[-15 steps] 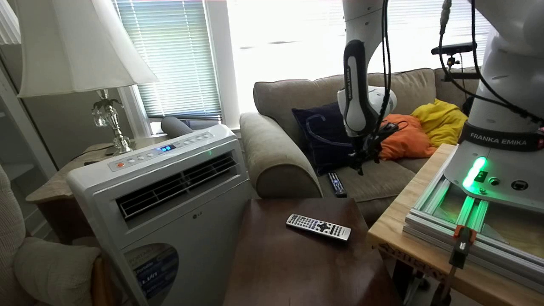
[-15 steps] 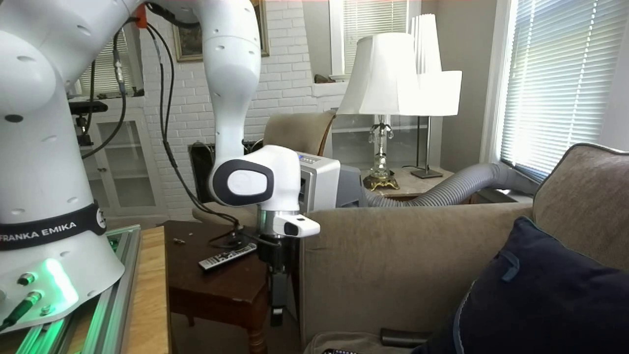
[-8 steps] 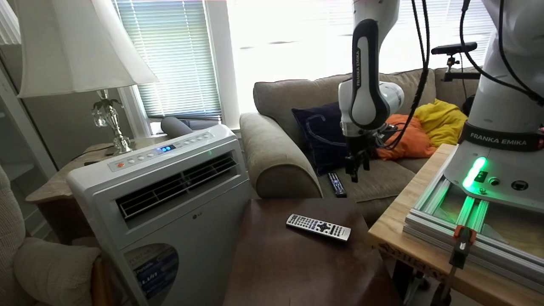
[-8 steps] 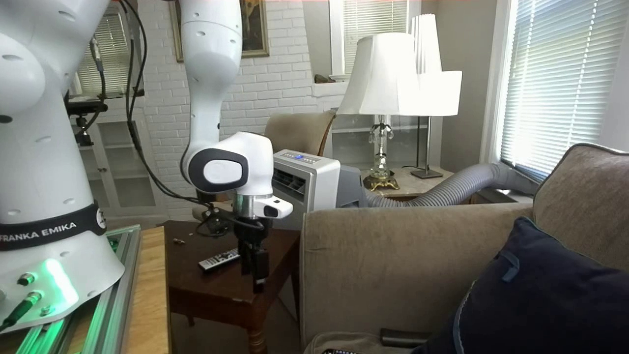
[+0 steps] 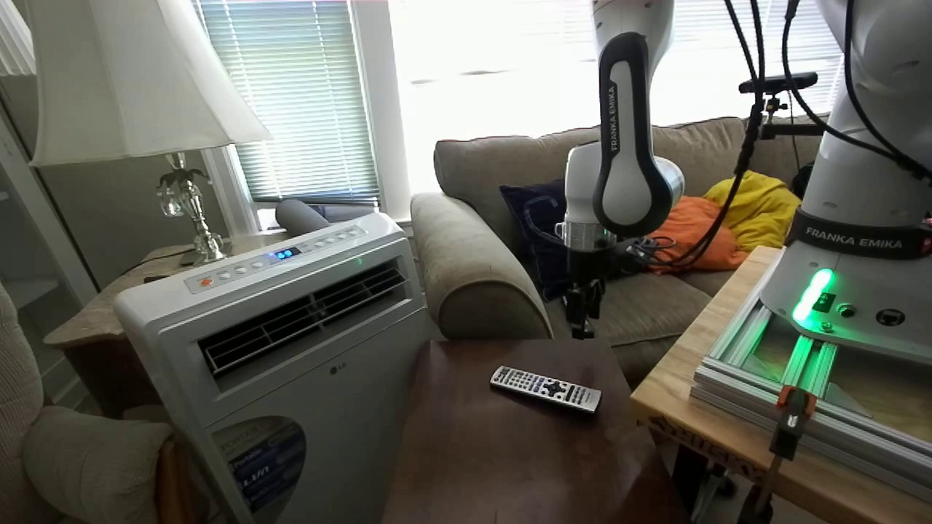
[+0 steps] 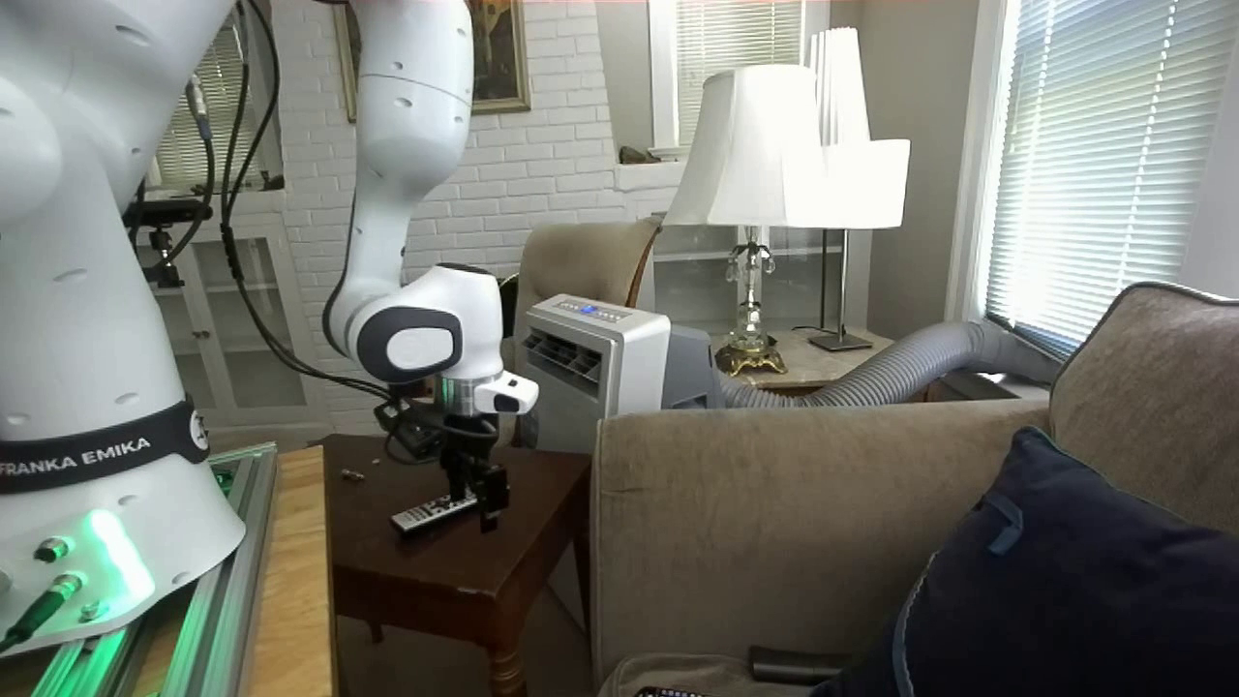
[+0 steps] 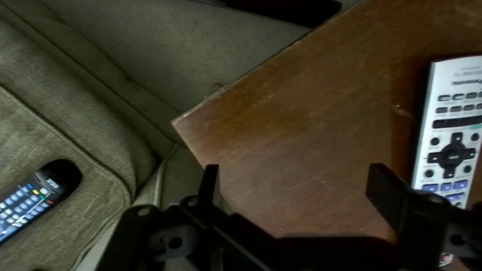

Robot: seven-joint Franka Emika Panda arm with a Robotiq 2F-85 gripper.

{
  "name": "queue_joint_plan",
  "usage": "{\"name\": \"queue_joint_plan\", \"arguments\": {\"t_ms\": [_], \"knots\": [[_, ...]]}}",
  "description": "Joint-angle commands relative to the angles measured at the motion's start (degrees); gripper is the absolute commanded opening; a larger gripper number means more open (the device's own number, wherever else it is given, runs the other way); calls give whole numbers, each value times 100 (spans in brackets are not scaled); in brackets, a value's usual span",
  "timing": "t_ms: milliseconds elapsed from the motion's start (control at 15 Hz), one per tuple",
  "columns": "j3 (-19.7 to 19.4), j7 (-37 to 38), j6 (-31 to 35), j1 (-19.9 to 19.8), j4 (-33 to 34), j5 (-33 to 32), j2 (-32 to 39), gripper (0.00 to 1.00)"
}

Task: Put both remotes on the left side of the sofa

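Dark wooden table (image 5: 502, 451) carries the slim silver remote (image 5: 546, 388) in an exterior view. In an exterior view my black gripper (image 6: 472, 512) hangs near it. Wrist view: fingers (image 7: 208, 184) wide apart, empty; slim black remote (image 7: 33, 204) at left on the olive-grey fabric sofa (image 7: 34, 124). I'd shift right, straddling the silver one's width, before lowering.

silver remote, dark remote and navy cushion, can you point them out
Silver remote (image 5: 546, 388): in an exterior view, on its button face.
Dark remote (image 7: 33, 204): wrist view, among its buttons.
Navy cushion (image 6: 1055, 590): in an exterior view, on its broad face.
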Motion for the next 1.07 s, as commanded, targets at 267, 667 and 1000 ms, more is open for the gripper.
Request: {"name": "queue_joint_plan", "arguments": {"t_ms": [267,667,1000], "knots": [[146,144,1077,862,2,22,736,100],[218,250,1610,1453,1,178,1036,100],[273,383,1855,1764,1,308,1090,100]]}}
